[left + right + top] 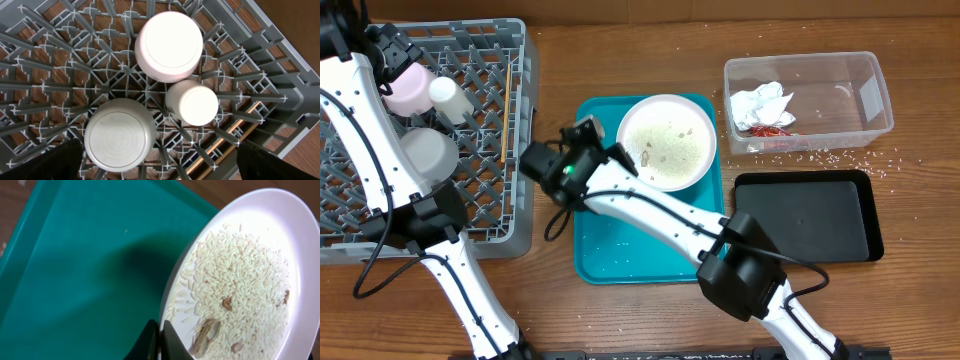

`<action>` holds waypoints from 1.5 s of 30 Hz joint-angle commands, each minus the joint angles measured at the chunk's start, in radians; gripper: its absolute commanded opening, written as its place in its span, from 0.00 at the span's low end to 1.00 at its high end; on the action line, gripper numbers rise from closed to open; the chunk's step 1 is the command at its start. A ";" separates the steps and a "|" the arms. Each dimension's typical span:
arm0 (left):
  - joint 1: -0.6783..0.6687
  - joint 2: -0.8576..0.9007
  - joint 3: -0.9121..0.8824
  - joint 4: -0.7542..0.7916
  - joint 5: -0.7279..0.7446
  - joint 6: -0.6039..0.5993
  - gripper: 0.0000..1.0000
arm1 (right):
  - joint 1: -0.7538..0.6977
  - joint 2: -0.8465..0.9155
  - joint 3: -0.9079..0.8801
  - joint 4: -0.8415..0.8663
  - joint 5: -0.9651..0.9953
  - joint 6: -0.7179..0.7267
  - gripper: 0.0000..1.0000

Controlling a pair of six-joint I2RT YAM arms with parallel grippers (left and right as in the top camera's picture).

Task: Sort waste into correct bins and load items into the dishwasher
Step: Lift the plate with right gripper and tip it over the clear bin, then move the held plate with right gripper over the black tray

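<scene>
The white plate holds rice grains and brown crumbs and is lifted over the teal tray. My right gripper is shut on the plate's left rim. The grey dish rack holds the pinkish-white bowl, the grey bowl and the small white cup, all upside down, with wooden chopsticks along its right side. My left gripper is open above the rack, empty. The clear tub holds the white napkin and red wrapper.
The black tray lies right of the teal tray, below the clear tub. Loose rice grains are scattered on the wooden table between the tub and black tray. My right arm crosses the teal tray's lower half.
</scene>
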 commanded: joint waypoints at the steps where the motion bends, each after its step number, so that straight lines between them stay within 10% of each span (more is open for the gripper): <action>1: -0.005 -0.008 -0.004 -0.002 0.002 0.016 1.00 | -0.066 -0.003 0.115 -0.071 0.049 0.179 0.04; 22: -0.005 -0.008 -0.004 -0.002 0.002 0.016 1.00 | -0.552 -0.069 0.300 -0.343 -0.181 0.637 0.04; 45: -0.005 -0.008 -0.004 -0.002 0.002 0.016 1.00 | -0.745 -0.130 0.214 -0.343 -0.346 0.740 0.03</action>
